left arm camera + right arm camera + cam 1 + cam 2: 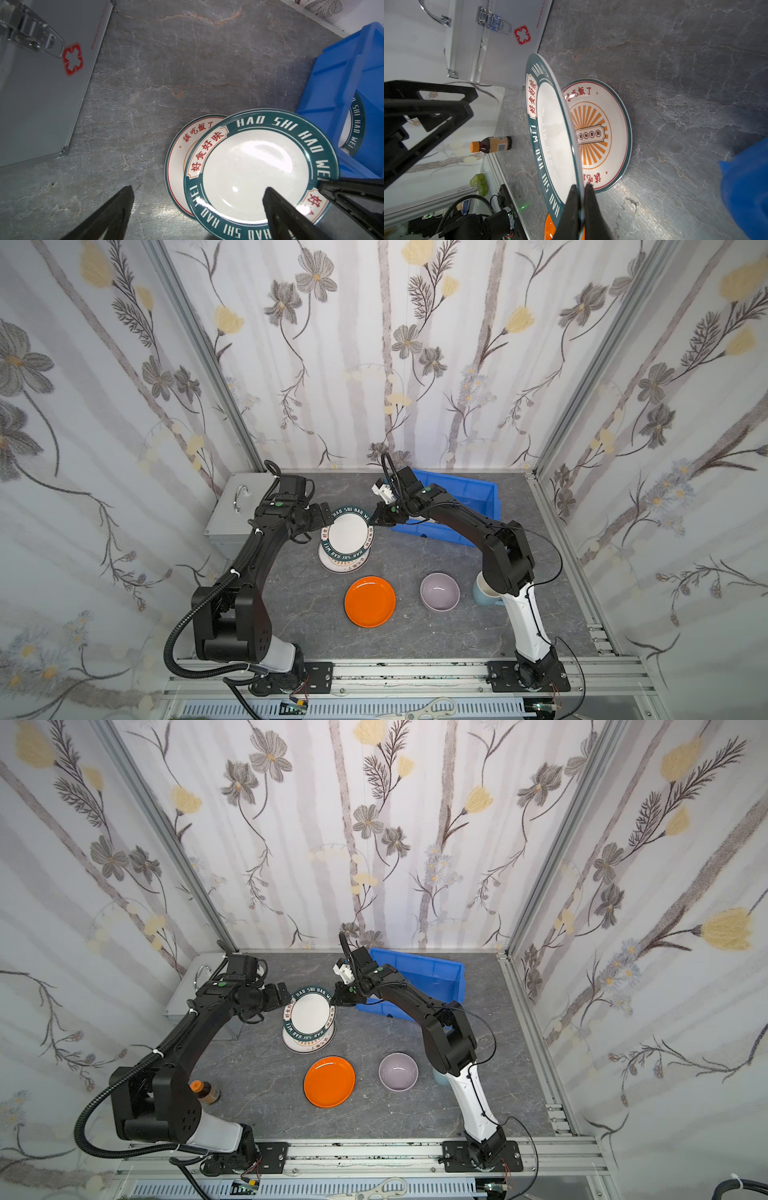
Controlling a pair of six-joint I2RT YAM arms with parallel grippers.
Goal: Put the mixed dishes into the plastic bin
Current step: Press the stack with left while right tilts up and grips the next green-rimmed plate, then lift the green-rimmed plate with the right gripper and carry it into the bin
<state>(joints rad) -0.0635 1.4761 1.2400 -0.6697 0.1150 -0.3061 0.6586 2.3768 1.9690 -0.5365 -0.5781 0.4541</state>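
Two arms meet over one plate. The right gripper (580, 187) has its jaws pinched tight on the rim of the green-lettered plate (349, 531), which hangs tilted over the sunburst plate (600, 135) — whether the two touch cannot be told. The left gripper (327, 517) stands at the held plate's opposite edge, jaws spread wide, holding nothing. The blue bin (461, 480) sits just behind the right gripper; a second lettered plate (356, 124) shows inside it. On the table (415, 639), nearer the arm bases — an orange plate (370, 601), a lilac bowl (439, 591) and a blue mug (481, 596).
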